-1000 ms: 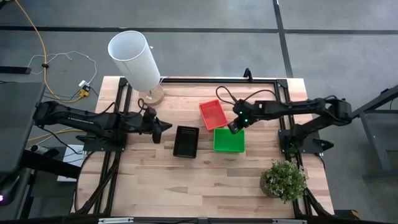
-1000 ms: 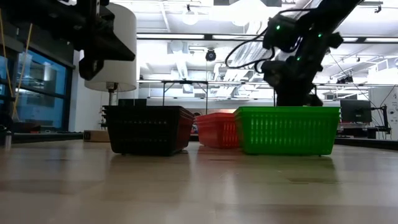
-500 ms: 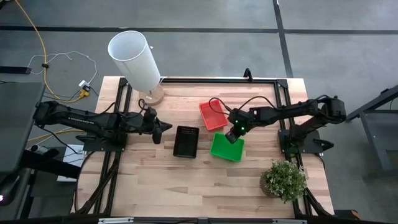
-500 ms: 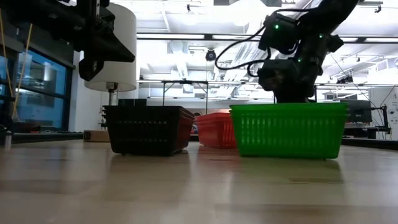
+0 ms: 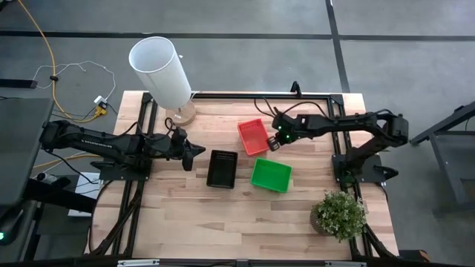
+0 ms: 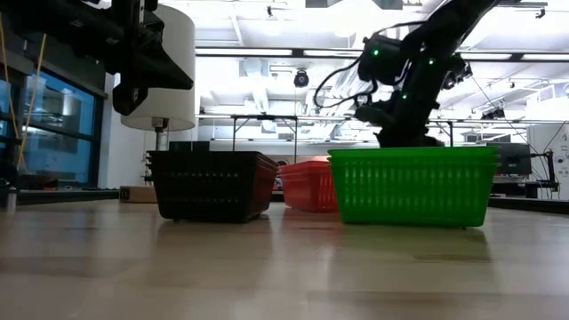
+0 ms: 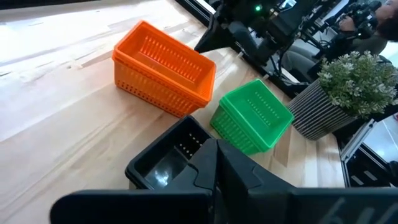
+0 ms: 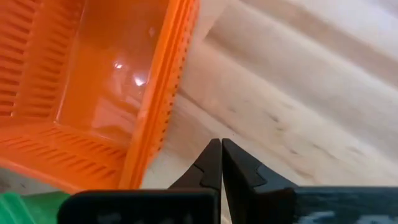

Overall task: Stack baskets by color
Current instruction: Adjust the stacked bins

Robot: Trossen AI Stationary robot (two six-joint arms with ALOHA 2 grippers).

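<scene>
Three mesh baskets rest on their bottoms mid-table: a black basket [image 5: 221, 168], a red basket [image 5: 252, 136] farther back, and a green basket [image 5: 270, 174] to the right of the black one. The low view shows the same black basket [image 6: 213, 185], red basket [image 6: 309, 185] and green basket [image 6: 413, 185]. My right gripper [image 5: 273, 142] is shut and points steeply down over bare wood just right of the red basket's long wall [image 8: 165, 118], apart from it. My left gripper [image 5: 194, 152] hovers shut, left of the black basket [image 7: 165, 165].
A tall white cylinder [image 5: 159, 70] stands on a round wooden foot at the far left corner. A potted plant [image 5: 340, 215] sits at the near right corner. Bare wood lies along the table's near edge [image 5: 237, 237].
My right gripper, shut, pushed the green basket toward the table's near-left, sliding it a little and turning it askew. It then drew back toward the far edge and now stands beside the red basket, clear of the green one.
</scene>
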